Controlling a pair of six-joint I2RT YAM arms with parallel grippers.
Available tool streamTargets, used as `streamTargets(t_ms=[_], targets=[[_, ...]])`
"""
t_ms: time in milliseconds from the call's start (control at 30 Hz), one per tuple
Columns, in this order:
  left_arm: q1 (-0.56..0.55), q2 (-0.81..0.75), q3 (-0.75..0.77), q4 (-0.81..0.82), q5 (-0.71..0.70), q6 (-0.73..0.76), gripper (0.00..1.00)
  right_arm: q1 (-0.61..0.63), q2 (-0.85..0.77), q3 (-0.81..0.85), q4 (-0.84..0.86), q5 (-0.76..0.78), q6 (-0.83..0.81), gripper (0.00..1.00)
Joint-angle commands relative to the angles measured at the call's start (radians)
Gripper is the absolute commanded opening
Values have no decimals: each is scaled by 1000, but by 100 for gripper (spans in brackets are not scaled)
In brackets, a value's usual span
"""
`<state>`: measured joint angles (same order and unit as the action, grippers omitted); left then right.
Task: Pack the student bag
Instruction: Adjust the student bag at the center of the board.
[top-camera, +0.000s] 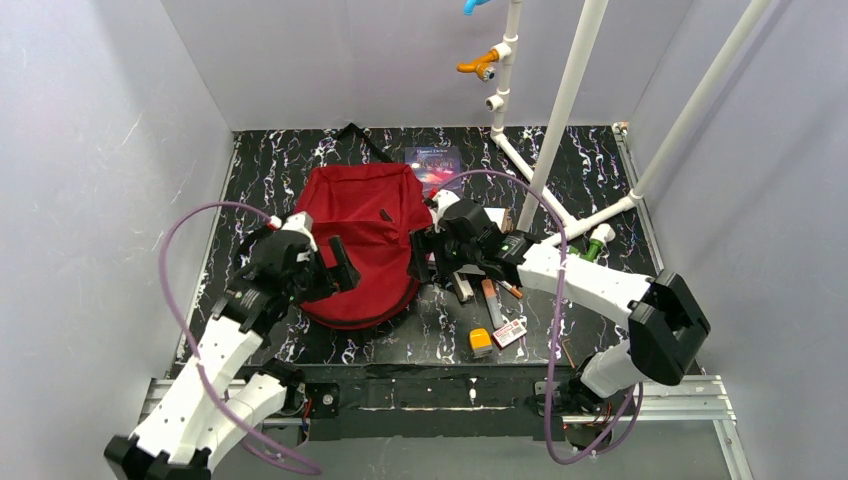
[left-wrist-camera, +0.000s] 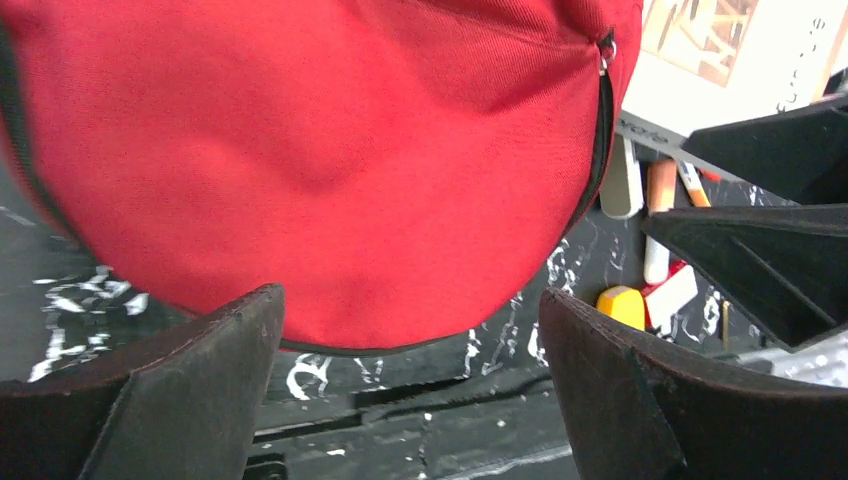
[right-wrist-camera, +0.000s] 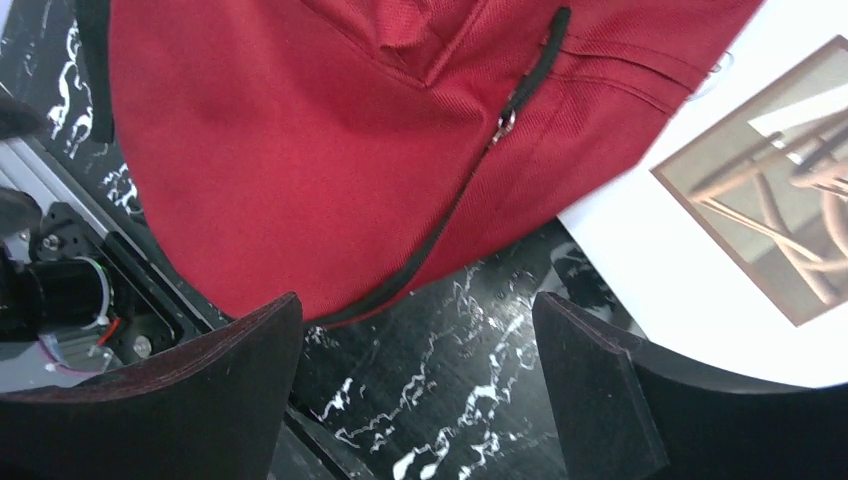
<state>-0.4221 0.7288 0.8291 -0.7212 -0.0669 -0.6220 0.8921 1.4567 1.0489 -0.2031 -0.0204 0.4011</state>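
The student bag (top-camera: 360, 235) is a dark red fabric backpack lying flat in the middle of the black marbled table, with a black strap at its far end. My left gripper (top-camera: 338, 268) hovers at the bag's near left edge, open and empty. In the left wrist view the bag (left-wrist-camera: 330, 150) fills the frame above that gripper (left-wrist-camera: 410, 305). My right gripper (top-camera: 420, 258) stands open at the bag's right edge, over bare table. In the right wrist view the bag (right-wrist-camera: 330, 150) and its zip pull (right-wrist-camera: 508, 120) lie just beyond that gripper (right-wrist-camera: 417, 310).
A white book (right-wrist-camera: 740, 200) with a brown picture lies right of the bag. A blue-purple book (top-camera: 435, 165) rests beyond it. A yellow eraser (top-camera: 481, 342), a white card (top-camera: 510, 332) and pens lie near the front right. White pipes (top-camera: 560, 110) rise at the back right.
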Motion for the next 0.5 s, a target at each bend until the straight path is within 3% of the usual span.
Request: streamTargets(t_ms=[0,133,233,300,400,467], targets=[[3,70,-20,133,158,-92,98,-1,68,-6,129,-48,83,89],[9,163,6,225,138,-118,98,5,164,0,193,29,121,81],[23,236,70,183,104,-152,98,21,256,60,259,97,87,77],[24,233,89,147,82,-173,98,30,332,150,259,93,48,64],[25,142,55,115,14,-187,98,61,422,288,261,118,-16,31],[25,63,44,56,-21,-176,98,79,472,394,256,100,-38,16]])
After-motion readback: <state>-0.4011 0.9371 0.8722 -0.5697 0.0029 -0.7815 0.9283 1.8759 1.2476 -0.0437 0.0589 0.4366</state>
